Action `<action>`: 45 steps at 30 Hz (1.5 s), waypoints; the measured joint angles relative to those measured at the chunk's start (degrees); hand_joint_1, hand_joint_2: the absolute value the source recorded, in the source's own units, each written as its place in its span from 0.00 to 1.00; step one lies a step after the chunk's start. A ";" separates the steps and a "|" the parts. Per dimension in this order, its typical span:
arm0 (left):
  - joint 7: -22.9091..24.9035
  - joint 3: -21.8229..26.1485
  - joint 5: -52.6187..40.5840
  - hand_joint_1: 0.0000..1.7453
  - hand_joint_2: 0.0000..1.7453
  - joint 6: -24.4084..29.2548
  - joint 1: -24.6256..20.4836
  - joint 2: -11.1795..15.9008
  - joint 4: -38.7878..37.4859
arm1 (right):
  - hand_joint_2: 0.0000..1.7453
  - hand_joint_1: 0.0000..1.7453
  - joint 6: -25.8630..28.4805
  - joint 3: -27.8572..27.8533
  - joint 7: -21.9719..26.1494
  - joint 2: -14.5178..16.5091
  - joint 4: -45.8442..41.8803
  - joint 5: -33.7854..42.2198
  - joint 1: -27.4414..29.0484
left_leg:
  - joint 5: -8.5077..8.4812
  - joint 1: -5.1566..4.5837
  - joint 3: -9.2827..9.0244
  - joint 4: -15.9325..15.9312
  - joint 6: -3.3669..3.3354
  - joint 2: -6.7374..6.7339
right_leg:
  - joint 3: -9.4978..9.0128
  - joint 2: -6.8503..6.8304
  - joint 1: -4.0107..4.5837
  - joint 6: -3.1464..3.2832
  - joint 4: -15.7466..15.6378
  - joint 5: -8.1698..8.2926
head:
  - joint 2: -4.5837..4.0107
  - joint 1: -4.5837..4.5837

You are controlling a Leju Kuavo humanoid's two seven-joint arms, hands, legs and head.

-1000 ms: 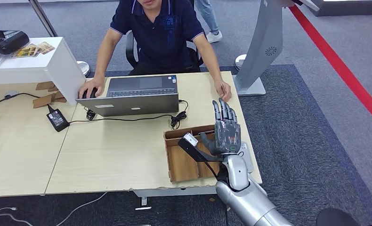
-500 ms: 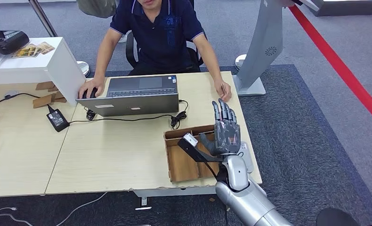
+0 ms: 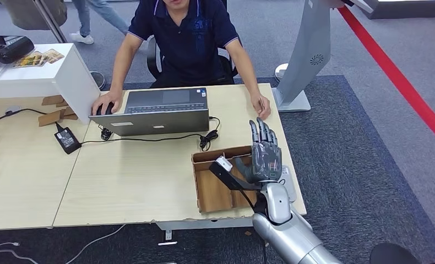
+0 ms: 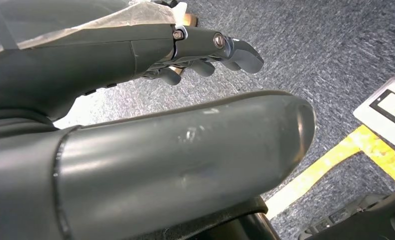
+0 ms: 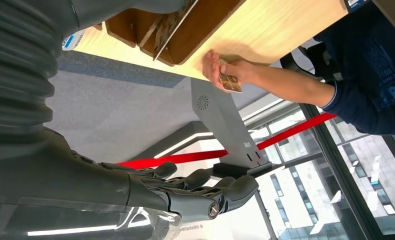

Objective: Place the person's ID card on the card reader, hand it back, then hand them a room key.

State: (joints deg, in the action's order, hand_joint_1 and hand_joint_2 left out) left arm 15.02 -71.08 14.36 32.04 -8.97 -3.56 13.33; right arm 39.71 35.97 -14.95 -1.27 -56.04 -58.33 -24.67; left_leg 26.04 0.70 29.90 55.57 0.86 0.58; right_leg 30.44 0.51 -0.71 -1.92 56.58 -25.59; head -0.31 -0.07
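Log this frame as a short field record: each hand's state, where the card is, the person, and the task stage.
right hand: raised over the wooden tray, fingers apart, holding nothing
left hand: hangs over the carpet, fingers open, holding nothing
card: in the person's hand at the desk edge, a patterned card pinched in the fingers
person: seated behind the laptop, other hand on a mouse
card reader: cannot tell which item it is
task stage: card not yet passed to the robot
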 joint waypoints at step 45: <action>-0.19 0.00 -0.09 0.00 0.00 0.08 -0.13 0.00 0.00 | 1.00 0.00 0.00 0.42 0.63 -0.09 2.75 0.83 -0.11 | 0.00 0.00 0.00 0.00 0.00 0.00 | -0.01 0.00 0.00 0.00 0.00 0.00 | 0.00 0.01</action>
State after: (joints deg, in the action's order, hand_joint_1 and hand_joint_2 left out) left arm 14.82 -71.08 14.27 32.12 -9.10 -3.56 13.33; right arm 39.71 36.39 -14.32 -1.36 -53.28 -57.50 -24.78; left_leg 26.04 0.70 29.90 55.57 0.86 0.59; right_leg 30.43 0.50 -0.71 -1.92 56.58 -25.58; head -0.31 -0.06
